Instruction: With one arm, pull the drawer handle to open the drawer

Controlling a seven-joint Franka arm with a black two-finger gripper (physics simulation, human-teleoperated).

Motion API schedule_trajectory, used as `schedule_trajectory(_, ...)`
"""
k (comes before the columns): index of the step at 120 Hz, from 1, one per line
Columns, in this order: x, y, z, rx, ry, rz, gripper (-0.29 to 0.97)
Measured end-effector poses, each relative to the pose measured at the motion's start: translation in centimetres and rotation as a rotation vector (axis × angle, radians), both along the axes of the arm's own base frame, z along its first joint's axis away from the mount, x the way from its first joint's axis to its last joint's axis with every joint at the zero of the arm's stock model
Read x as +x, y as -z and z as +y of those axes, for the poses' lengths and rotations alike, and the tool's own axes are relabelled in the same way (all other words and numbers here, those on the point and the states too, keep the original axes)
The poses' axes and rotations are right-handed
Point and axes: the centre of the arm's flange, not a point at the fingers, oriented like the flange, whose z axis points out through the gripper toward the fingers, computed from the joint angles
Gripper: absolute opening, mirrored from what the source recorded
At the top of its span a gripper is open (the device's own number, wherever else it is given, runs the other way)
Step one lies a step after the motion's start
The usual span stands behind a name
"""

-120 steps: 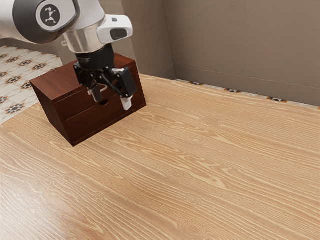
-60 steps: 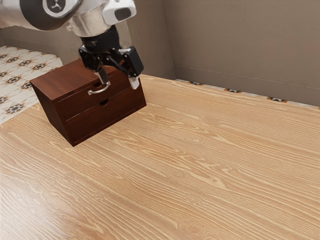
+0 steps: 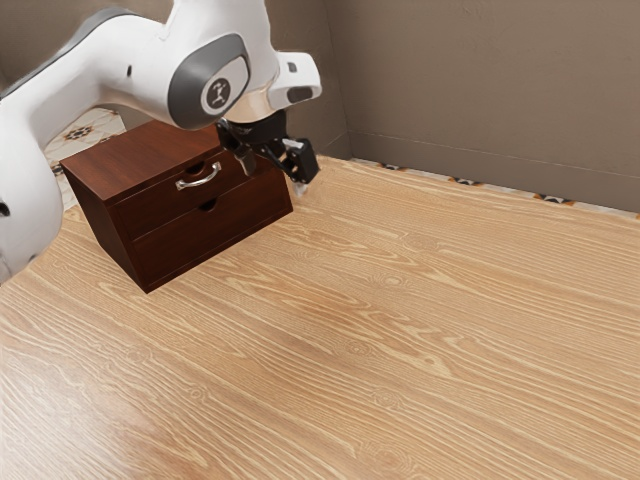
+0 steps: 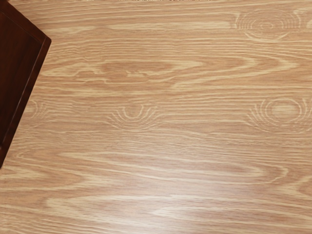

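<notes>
Drawer (image 3: 160,198) shut, in cabinet (image 3: 125,158) at worktop (image 3: 420,330) far corner. Handle (image 3: 198,179) untouched. Jaws open, empty, hovering off cabinet's top corner, beside handle. Step: approach. Next: align, descend onto handle, clamp, pull.

I'm in what looks like a room in a home: warm oak-grain tabletop (image 3: 420,330) under me, patterned floor tiles (image 3: 85,130) beyond its edge, plain taupe walls (image 3: 480,80), a little dark-wood drawer chest (image 3: 190,215)
</notes>
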Motion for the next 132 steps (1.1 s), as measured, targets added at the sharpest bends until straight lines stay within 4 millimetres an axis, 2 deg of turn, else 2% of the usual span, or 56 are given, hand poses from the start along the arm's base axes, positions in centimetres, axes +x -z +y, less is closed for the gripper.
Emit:
schedule_trajectory(17, 1.2, 1.5, 2.4, 0.030, 0.024, -0.008, 0.68)
schedule_trajectory(33, 1.3, 1.9, 4.7, 0.046, 0.032, -0.015, 0.68)
schedule_trajectory(43, 1.4, 2.0, 5.4, 0.057, 0.043, -0.015, 0.68)
schedule_trajectory(56, 1.6, 3.3, 6.2, 0.082, 0.058, 0.006, 0.68)
schedule_trajectory(75, 2.2, 4.8, 8.7, 0.116, 0.056, 0.023, 0.68)
schedule_trajectory(94, 2.7, 5.2, 9.8, 0.133, 0.071, 0.017, 0.68)
schedule_trajectory(108, 3.1, 5.1, 11.2, 0.138, 0.070, 0.002, 0.68)
schedule_trajectory(120, 3.8, 5.3, 11.4, 0.147, 0.084, -0.005, 0.68)
schedule_trajectory(132, 3.8, 5.9, 13.4, 0.141, 0.074, -0.002, 0.68)
